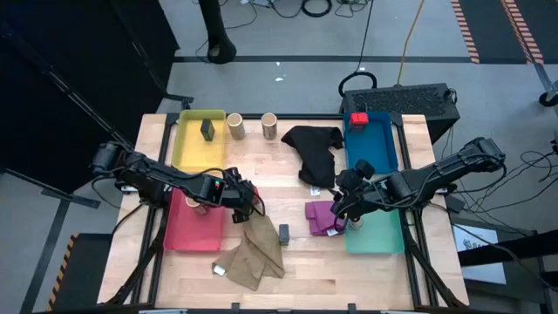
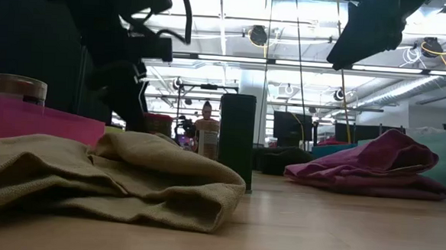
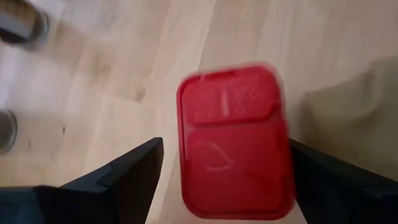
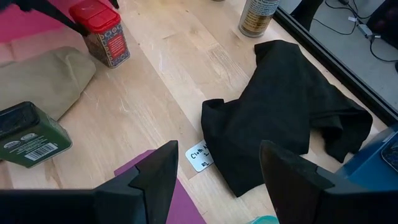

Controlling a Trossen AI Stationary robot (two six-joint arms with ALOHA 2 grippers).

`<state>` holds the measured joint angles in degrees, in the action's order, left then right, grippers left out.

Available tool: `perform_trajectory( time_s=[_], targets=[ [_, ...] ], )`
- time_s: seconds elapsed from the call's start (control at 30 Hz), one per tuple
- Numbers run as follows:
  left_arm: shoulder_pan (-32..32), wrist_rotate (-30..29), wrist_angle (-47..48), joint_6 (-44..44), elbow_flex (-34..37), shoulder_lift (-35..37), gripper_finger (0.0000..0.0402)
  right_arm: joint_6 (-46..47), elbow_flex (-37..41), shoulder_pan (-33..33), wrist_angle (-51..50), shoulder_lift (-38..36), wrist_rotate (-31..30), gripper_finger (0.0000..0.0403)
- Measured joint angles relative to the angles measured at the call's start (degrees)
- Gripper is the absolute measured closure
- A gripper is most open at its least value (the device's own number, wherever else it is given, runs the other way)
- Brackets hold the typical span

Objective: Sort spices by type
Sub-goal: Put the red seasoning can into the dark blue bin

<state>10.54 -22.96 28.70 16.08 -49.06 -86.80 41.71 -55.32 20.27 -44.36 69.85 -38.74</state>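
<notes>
My left gripper (image 1: 251,202) hangs open over a red-lidded spice box (image 3: 233,143), one finger on either side of the lid. The right wrist view shows this box (image 4: 102,34) standing upright on the wood beside the khaki cloth (image 4: 43,78). My right gripper (image 1: 342,202) is open and holds nothing, hovering between the purple cloth (image 1: 323,218) and the black cloth (image 4: 280,112). A dark rectangular tin (image 1: 284,233) stands on the table by the khaki cloth. Two tan cylinders (image 1: 235,126) (image 1: 269,126) stand at the far edge. My left gripper comes at the red box from above, pointing down, with its fingers (image 3: 134,171) flanking the lid (image 3: 273,124). The box stands on the table. I cannot tell whether either finger touches it.
A yellow tray (image 1: 187,148) holds a dark block (image 1: 207,129). A blue tray (image 1: 384,144) holds a red box (image 1: 358,119). A pink-red tray (image 1: 179,235) lies under my left arm and a teal tray (image 1: 384,235) under my right. Bare wood lies in the table's middle.
</notes>
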Motion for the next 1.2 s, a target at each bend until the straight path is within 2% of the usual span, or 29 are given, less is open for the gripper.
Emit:
perform_trajectory(
  time_s=[0.17, 0.4, 0.57, 0.73, 0.93, 1.07, 1.2],
  targets=[
    [-0.01, -0.54, -1.03, -1.48, 0.02, -1.76, 0.0102, -0.12, -0.01, 0.00, 0.00, 0.02, -0.22, 0.0195],
    [0.09, -3.10, -2.22, -3.33, 0.00, -1.62, 0.0179, -0.44, 0.01, 0.02, 0.00, 0.02, -0.48, 0.0195],
    [0.40, -6.34, -1.76, -4.01, -0.02, -1.19, 0.0180, -0.75, 0.01, 0.02, 0.04, 0.02, -0.48, 0.0195],
    [2.64, -10.08, -2.08, -9.06, -2.22, 2.98, 0.0180, -4.22, 0.01, 0.02, 1.61, 0.28, -0.50, 0.0195],
    [5.51, -8.96, -7.50, -13.32, -5.14, 9.44, 0.0173, -22.00, 0.04, 0.09, 14.96, 3.02, 0.56, 0.0195],
    [7.73, -7.32, -14.70, -17.47, -5.65, 9.43, 0.0172, -32.72, 0.03, 0.09, 27.82, 6.88, 5.25, 0.0191],
    [9.16, -7.15, -18.24, -19.79, -5.66, 7.30, 0.0171, -36.84, -0.02, 0.09, 35.69, 10.45, 6.39, 0.0171]
  ],
)
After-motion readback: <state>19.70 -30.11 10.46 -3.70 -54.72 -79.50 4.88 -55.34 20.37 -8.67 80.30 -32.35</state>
